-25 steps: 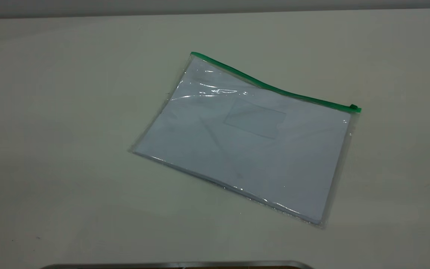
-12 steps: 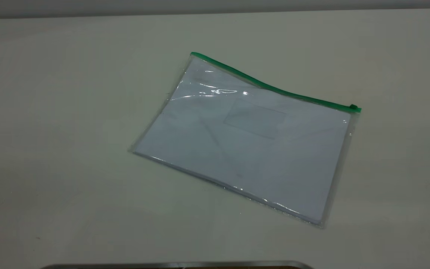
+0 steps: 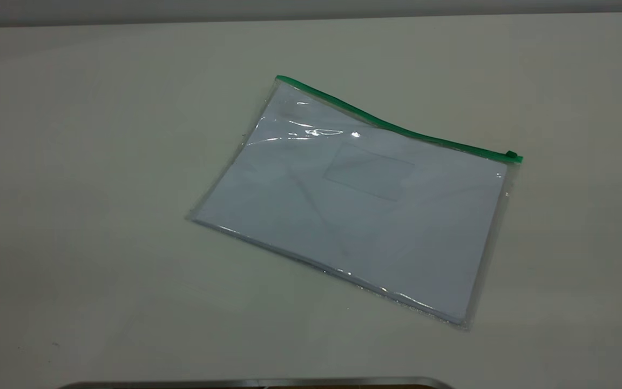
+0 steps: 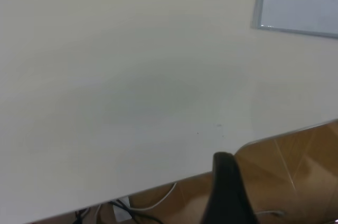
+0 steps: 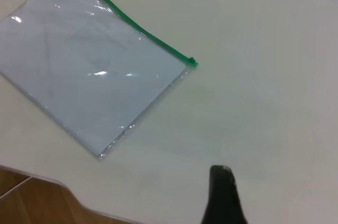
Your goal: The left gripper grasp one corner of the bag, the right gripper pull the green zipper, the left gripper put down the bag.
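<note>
Left claw (image 4: 227, 192): one black tapered finger visible in the left wrist view, poised over the near rim of the surface; opening cannot be told; clear of the bag.
Right claw (image 5: 223, 195): one black finger with a pointed tip visible in the right wrist view, above bare surface near its edge; opening cannot be told; well apart from the bag.
Arms: neither seen in the exterior view.
Bag (image 3: 359, 200): flat on the surface, right of centre in the exterior view, turned at an angle to the surface edges; clear plastic, rectangular, white sheets inside; one corner alone visible in the left wrist view (image 4: 296, 2); most of it visible in the right wrist view (image 5: 90, 71).
Pocket (image 3: 369, 171): small clear rectangle on the upper face of the bag, near the zip edge.
Zipper (image 3: 392, 127): thin green strip along the far long edge of the bag, slightly bowed near its middle; also seen from the right wrist (image 5: 132, 23).
Slider (image 3: 512, 155): small green tab at the right end of the zipper, at the bag's far right corner; seen from the right wrist at the corner nearest that claw (image 5: 192, 62).
Surface (image 3: 100, 189): pale, matte, bearing the bag.
Floor (image 4: 296, 166): wood-toned, past the surface rim, with cables lying on it.
</note>
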